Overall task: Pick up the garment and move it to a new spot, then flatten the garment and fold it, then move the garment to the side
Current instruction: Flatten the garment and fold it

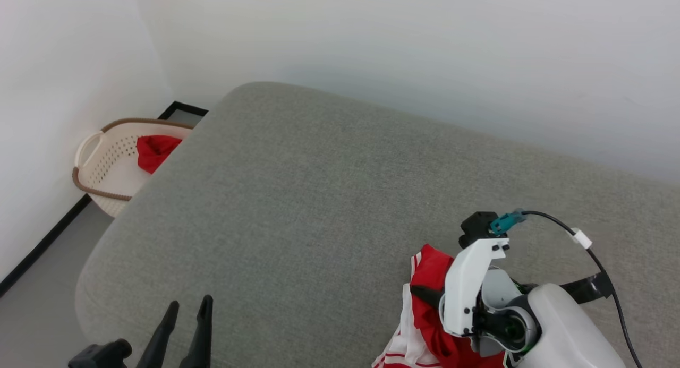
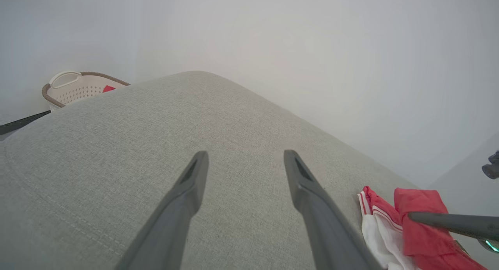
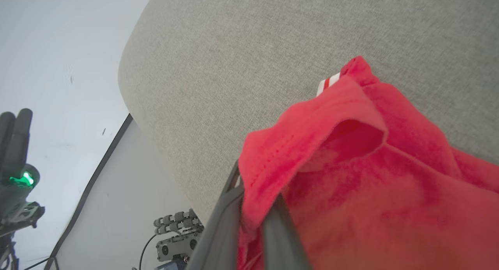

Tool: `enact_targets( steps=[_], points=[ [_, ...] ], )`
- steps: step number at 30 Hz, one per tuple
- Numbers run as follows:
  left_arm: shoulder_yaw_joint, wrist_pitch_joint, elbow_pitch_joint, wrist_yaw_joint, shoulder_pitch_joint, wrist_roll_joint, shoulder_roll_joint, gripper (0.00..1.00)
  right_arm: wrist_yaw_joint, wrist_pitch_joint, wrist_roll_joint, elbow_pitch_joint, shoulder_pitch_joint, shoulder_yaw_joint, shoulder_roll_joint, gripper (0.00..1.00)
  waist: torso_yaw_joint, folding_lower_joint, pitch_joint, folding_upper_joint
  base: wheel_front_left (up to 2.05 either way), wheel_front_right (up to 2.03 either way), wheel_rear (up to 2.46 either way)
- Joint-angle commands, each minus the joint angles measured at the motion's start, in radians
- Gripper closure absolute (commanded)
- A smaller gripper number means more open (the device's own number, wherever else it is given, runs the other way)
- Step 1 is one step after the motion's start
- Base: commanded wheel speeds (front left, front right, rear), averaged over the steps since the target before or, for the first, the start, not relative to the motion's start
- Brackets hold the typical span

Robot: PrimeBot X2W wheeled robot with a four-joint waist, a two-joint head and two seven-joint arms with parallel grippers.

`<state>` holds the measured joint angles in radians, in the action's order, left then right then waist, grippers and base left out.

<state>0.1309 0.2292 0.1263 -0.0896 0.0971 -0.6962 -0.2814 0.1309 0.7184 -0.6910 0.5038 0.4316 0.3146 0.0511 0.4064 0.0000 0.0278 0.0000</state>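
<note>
The right tool (image 3: pixel 253 207) was clamped on a fold of the garment (image 3: pixel 370 176), with a red hem pinched between its two dark fingers. In the head view a dark finger stuck out plainly from behind the white wrist housing (image 1: pixel 467 288). The garment lay bunched at the near right of the grey cushion (image 1: pixel 297 198). The picture's bottom edge cut off its lower part, and how it was folded under itself could not be told. It showed soft red knit with stitching along the hem, white cloth and red-white striped trim.

The left tool (image 1: pixel 189 304) stood wide, holding nothing, over the cushion's near left, well apart from the garment. The cushion had a coarse woven cover and rounded corners. Past its far left corner, partly hidden by it, stood a perforated beige basket (image 1: pixel 106 166) with a brown braided rim and a red cloth (image 1: pixel 154 150) inside.
</note>
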Motion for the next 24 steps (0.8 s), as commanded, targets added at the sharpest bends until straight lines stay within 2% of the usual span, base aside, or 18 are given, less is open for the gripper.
enact_targets(
  steps=[1,4,5,6,15,20,24],
  points=[
    [-0.001,0.005,0.003,-0.006,-0.012,-0.005,0.003,0.0,0.0,-0.017,-0.01,0.023,0.02,0.014,-0.001,1.0,0.003,0.0,-0.004,0.0,0.0,0.0,0.0],
    [-0.008,0.01,0.009,-0.004,-0.01,-0.009,0.004,0.0,0.0,-0.046,-0.032,0.068,0.058,0.055,-0.003,0.47,-0.005,0.0,-0.004,0.0,0.0,0.0,0.0],
    [-0.009,0.012,0.011,-0.004,-0.009,-0.007,0.004,0.0,0.0,-0.054,-0.045,0.076,0.067,0.067,-0.002,0.15,-0.009,0.0,-0.004,0.0,0.0,0.0,0.0],
    [-0.01,0.012,0.012,-0.003,-0.007,-0.005,0.004,0.0,0.0,-0.058,-0.059,0.083,0.074,0.077,-0.001,0.0,-0.015,0.0,-0.003,0.0,0.0,0.0,0.0],
    [-0.022,0.019,0.006,0.005,0.012,0.002,-0.004,0.0,0.0,-0.084,-0.096,0.048,0.099,0.129,-0.001,0.0,-0.082,0.0,0.017,0.0,0.0,0.0,0.0],
    [-0.03,0.022,-0.009,0.013,0.026,0.007,-0.013,0.0,0.0,-0.119,-0.029,-0.027,0.068,0.089,0.001,0.0,-0.14,0.0,0.022,0.0,0.0,0.0,0.0],
    [-0.04,0.025,-0.022,0.019,0.032,0.012,-0.017,0.0,0.0,-0.191,0.011,-0.137,0.018,0.054,0.039,0.0,-0.196,0.0,0.024,0.0,0.0,0.0,0.0]
  ],
)
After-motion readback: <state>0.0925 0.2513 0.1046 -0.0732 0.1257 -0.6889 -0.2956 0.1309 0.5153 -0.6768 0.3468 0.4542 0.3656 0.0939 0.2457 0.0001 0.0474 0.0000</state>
